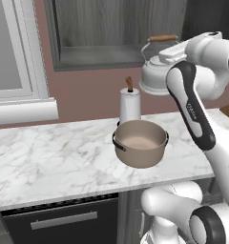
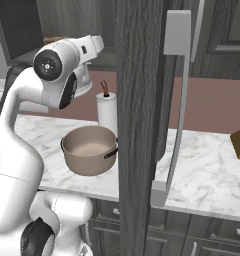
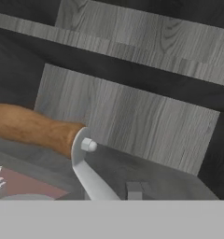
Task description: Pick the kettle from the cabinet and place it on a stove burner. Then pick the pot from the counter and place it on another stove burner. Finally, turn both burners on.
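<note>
Gripping kettle [image 1: 156, 70] by its arched wire handle, gripper closed at the handle's side; kettle hanging clear of cabinet [image 1: 95, 28], above bench [image 1: 49, 152]. Risking swing on the thin handle, spout clipping cabinet edge or paper-towel roll [image 1: 130, 105]. Noting glossy white-silver dome, brown wooden grip; matte beige round pot [image 1: 140, 142] on veined marble.

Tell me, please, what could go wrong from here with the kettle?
1. The kettle hangs in the air before the cabinet, high over the counter; a weak hold could let it fall.
2. The paper-towel roll and the pot stand just below, so lowering it straight might hit them.
</note>
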{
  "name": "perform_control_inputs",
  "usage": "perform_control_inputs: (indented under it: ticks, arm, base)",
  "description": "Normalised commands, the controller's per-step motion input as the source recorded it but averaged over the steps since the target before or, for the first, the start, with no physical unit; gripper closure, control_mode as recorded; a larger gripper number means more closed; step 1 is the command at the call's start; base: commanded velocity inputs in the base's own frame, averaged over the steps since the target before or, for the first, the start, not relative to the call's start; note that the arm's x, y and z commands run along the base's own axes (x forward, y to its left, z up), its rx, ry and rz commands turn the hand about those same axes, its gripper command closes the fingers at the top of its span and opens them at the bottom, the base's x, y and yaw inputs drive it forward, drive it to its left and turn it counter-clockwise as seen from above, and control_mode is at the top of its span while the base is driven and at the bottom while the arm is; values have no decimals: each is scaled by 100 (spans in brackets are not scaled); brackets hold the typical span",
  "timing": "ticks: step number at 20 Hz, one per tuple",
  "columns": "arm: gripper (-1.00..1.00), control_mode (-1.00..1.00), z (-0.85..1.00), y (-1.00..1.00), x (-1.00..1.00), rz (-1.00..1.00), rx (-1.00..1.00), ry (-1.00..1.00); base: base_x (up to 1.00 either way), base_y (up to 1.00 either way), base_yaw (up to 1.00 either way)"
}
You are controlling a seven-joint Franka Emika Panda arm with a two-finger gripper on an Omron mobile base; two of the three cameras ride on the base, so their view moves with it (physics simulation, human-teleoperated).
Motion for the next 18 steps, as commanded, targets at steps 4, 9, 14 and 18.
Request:
perform_control_inputs:
  ticks: [4, 9, 14, 18]
  arm:
    - [100, -100, -15, 1, -41, 0, 0, 4]
    - [100, -100, -20, 0, -46, 0, 1, 7]
    - [100, -100, -24, 3, -35, 0, 0, 6]
    - [100, -100, -9, 2, -18, 0, 0, 1]
  base:
    - [0, 0, 0]
    - [0, 0, 0]
    - [0, 0, 0]
    - [0, 0, 0]
